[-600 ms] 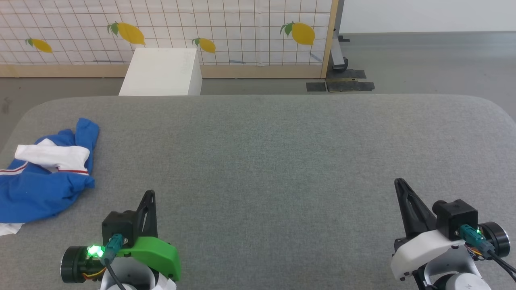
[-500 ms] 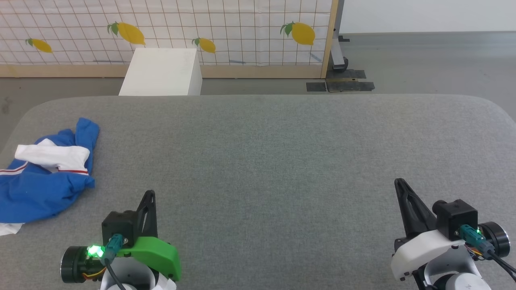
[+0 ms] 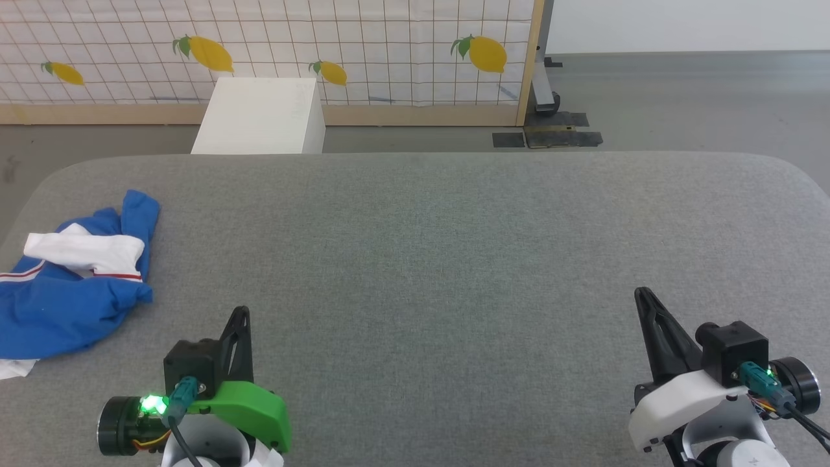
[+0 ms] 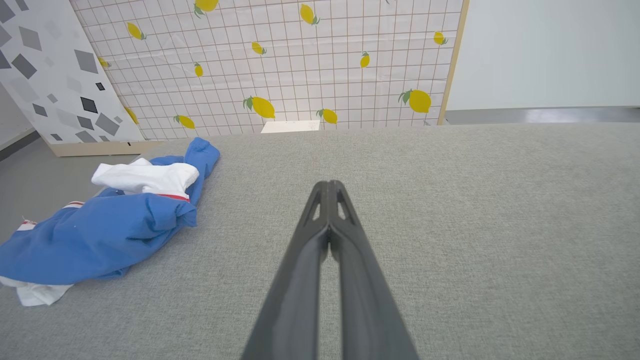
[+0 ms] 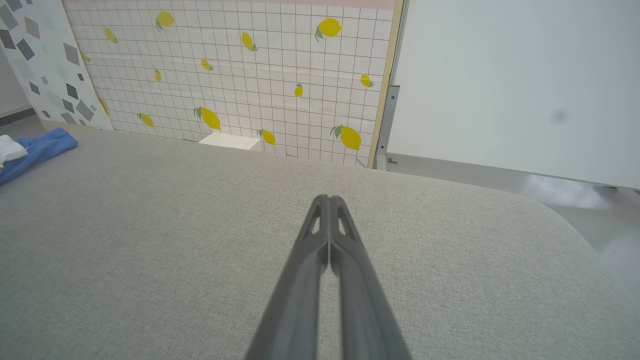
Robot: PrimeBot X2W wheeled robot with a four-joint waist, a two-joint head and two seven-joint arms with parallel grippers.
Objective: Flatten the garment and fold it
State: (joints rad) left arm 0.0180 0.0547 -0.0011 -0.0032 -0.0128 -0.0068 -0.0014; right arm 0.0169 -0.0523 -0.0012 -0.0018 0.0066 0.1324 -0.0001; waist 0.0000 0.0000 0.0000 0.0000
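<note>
The garment (image 3: 61,305), a bright blue shirt with a white sleeve and red-and-white striped trim, lies crumpled in a heap at the far left of the grey table (image 3: 454,259). The left wrist view has the garment (image 4: 100,230) to the left of my fingers, and the right wrist view catches a corner of the garment (image 5: 35,150) at the far left. My left gripper (image 3: 241,312) is shut and empty, right of the heap and apart from it; its tips (image 4: 329,186) meet. My right gripper (image 3: 642,295) is shut and empty at the lower right, with its tips (image 5: 329,199) closed above bare cloth.
A white box (image 3: 262,117) stands on the floor behind the table. Beyond it runs a lemon-patterned grid panel (image 3: 272,45) with a wooden frame, and a wheeled stand's foot (image 3: 545,97) sits at its right end. The table's corners are rounded.
</note>
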